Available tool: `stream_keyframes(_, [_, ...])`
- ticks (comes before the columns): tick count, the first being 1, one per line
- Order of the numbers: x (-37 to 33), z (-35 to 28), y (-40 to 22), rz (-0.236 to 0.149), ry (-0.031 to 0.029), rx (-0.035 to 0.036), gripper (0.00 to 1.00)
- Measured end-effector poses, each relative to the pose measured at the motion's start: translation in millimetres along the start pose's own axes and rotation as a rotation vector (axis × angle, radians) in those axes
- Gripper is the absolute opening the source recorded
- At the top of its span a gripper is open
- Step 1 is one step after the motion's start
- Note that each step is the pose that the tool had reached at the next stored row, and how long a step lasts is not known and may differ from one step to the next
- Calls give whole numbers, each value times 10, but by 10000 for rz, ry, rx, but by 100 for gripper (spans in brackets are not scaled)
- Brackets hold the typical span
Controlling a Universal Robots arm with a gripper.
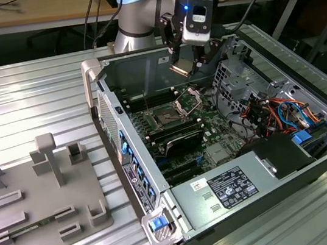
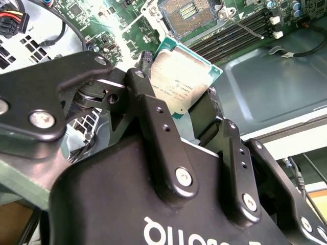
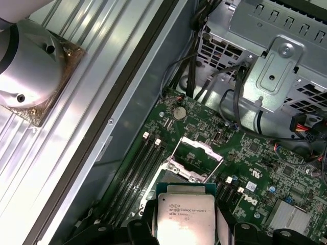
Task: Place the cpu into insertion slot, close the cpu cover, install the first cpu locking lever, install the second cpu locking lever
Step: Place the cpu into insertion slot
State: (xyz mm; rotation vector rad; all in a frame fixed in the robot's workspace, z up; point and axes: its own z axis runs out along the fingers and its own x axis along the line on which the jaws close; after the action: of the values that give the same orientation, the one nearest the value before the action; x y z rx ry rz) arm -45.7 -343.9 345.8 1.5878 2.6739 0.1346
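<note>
My gripper [image 1: 184, 64] hangs above the open computer case, shut on the cpu [image 1: 182, 68]. In both wrist views the black fingers [image 2: 153, 122] clamp two opposite edges of the cpu [image 2: 180, 76], whose silvery face [image 3: 185, 213] shows. The insertion slot [image 1: 168, 117] lies uncovered on the green board, lower and toward the exterior view's left of the chip. Its dark contact field [image 2: 188, 12] shows beyond the chip. The cpu cover [image 1: 189, 99] stands raised on its hinge, its frame [image 3: 196, 158] just past the chip. A thin locking lever [image 2: 245, 28] sticks out beside the slot.
Black memory slots [image 1: 178, 136] flank the socket. A metal drive cage [image 1: 237, 80] and coloured cables [image 1: 279, 111] crowd the exterior view's right; a power supply [image 1: 235, 189] fills the near end. A grey fixture plate [image 1: 40, 202] lies on the table outside the case.
</note>
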Motion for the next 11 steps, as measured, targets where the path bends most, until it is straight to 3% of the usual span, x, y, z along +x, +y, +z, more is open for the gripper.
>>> stream_keyframes(11, [0, 3, -1, 803, -72, -15, 55])
